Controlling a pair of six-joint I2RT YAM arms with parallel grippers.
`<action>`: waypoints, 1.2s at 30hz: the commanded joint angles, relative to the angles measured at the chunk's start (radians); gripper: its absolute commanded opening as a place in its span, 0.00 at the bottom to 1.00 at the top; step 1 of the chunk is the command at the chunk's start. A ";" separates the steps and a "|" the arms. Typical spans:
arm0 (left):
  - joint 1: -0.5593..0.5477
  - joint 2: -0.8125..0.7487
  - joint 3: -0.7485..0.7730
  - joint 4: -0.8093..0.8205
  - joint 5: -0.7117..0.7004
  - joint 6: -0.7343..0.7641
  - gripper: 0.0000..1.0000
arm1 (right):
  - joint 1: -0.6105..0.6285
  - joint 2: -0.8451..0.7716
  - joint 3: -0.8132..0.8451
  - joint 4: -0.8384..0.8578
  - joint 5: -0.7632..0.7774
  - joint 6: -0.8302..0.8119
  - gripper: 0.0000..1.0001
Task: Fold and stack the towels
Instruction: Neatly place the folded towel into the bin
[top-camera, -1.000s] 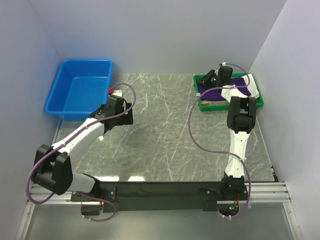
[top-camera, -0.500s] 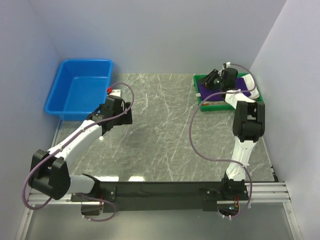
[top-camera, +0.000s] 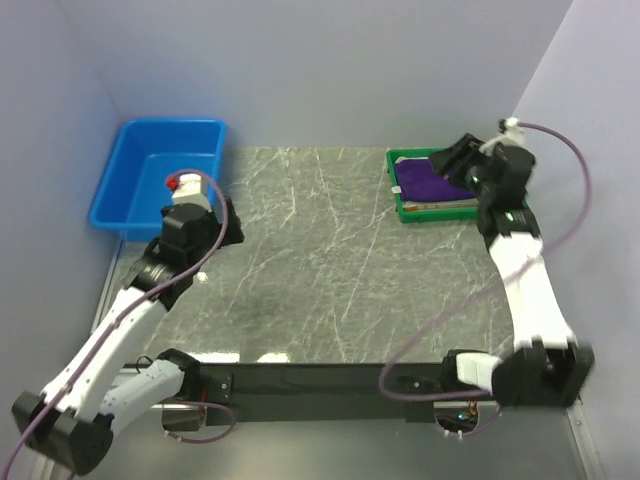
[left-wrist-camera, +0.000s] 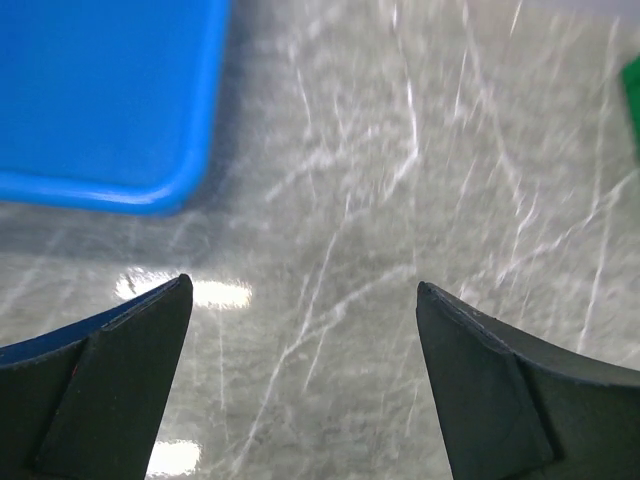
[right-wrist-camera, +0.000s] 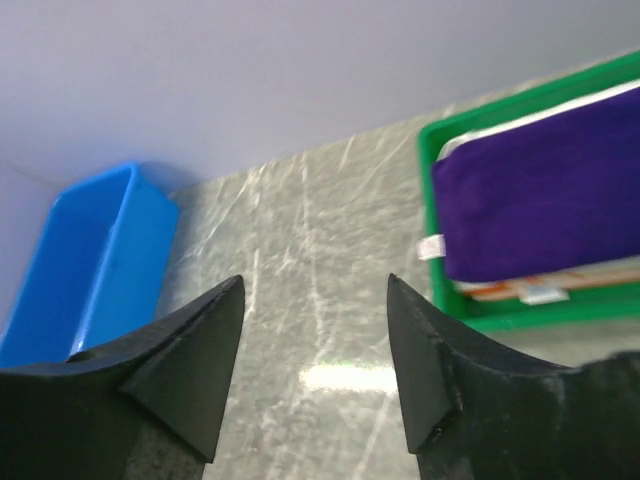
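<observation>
From my station, the counter (top-camera: 330, 260) reads as polished grey stone with thin white veins, glossy enough to throw back the overhead lights. At its 1 o'clock corner sits a shallow green plastic tray (top-camera: 435, 215) with a raised rim. The towels lie folded flat inside it as one stack. The dark purple towel (right-wrist-camera: 545, 215) is on top, a soft, matte rectangle with a small white tag (right-wrist-camera: 430, 247) at its left edge. A strip of the white towel (right-wrist-camera: 530, 118) peeks out along its far edge. A thin orange edge (right-wrist-camera: 495, 290) shows underneath at the near side, but its print is too slight for me to read.

My right hand (right-wrist-camera: 310, 295) hovers high over the tray, clear of the stack. Its dark wedge-shaped fingers stand moderately apart, with only bare stone showing between them.

At 10 o'clock is a deep blue plastic bin (top-camera: 170, 125), smooth-walled with rounded corners. My left hand (left-wrist-camera: 300, 300) hangs above the counter just off the bin's 5 o'clock corner. Its blunt black fingers are spread wide and grip nothing. The wrist view there is a little blurred.
</observation>
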 joint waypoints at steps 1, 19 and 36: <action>0.007 -0.136 -0.038 0.055 -0.107 -0.005 0.99 | -0.004 -0.267 -0.064 -0.199 0.194 -0.080 0.67; 0.007 -0.641 -0.183 -0.101 -0.388 -0.125 0.99 | 0.102 -1.111 -0.450 -0.384 0.498 -0.152 0.90; 0.050 -0.652 -0.233 -0.024 -0.417 -0.111 0.99 | 0.133 -1.314 -0.578 -0.291 0.509 -0.184 0.96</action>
